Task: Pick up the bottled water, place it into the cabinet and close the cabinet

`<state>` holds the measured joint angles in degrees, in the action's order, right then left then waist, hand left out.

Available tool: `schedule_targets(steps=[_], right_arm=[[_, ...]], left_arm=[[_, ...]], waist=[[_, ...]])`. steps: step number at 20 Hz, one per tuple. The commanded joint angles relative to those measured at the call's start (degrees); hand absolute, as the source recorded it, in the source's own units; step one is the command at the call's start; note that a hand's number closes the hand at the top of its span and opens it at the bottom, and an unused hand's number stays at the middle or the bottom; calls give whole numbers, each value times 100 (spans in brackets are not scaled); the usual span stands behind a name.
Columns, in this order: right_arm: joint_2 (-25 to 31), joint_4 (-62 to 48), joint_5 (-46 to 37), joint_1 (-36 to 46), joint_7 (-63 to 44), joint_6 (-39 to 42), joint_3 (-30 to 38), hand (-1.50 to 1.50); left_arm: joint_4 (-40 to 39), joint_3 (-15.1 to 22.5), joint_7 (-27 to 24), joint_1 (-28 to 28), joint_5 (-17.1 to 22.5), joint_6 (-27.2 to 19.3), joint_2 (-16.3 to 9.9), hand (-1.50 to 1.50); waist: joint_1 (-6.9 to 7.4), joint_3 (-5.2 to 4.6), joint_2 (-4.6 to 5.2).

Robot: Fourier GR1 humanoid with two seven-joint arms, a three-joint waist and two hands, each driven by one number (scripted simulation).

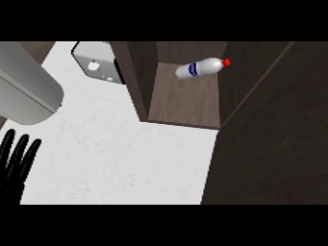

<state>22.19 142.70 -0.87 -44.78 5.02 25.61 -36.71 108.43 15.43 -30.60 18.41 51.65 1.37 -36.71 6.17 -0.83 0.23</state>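
The water bottle (200, 67) lies on its side on the cabinet (184, 103) shelf, so the placing looks done. The cabinet door (280, 139) stands open, awaiting closing. The left hand (8, 158) rests wide, fingers straight, holding nothing; the right is out of view.

Single head view, steeply down over the counter (117, 158); left hand (6, 156) low at its left edge
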Motion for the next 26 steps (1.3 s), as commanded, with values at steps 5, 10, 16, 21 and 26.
schedule_targets(steps=[5, 10, 16, 21, 26], right_arm=[[-238, 159, -65, 757, -820, 186, -1181, 150], [-108, 102, 18, 1165, -939, 308, -940, 150], [216, 155, -134, 1742, -1087, 555, -583, -150], [323, 149, -48, 2200, -1124, 660, -433, 150], [306, 53, 76, 2424, -1268, 659, -398, 150]], left_arm=[[107, -268, -14, 215, 217, 531, -323, -150], [97, -347, 148, 53, 311, 664, -491, -150], [83, -469, 141, 101, 348, 884, -648, -150], [-12, -539, 195, 54, 388, 941, -724, -150], [-56, -638, 176, 62, 443, 1045, -779, -150]], waist=[[313, -6, 73], [480, -27, 190], [815, -64, 165], [826, -79, 160], [828, -88, 160]])
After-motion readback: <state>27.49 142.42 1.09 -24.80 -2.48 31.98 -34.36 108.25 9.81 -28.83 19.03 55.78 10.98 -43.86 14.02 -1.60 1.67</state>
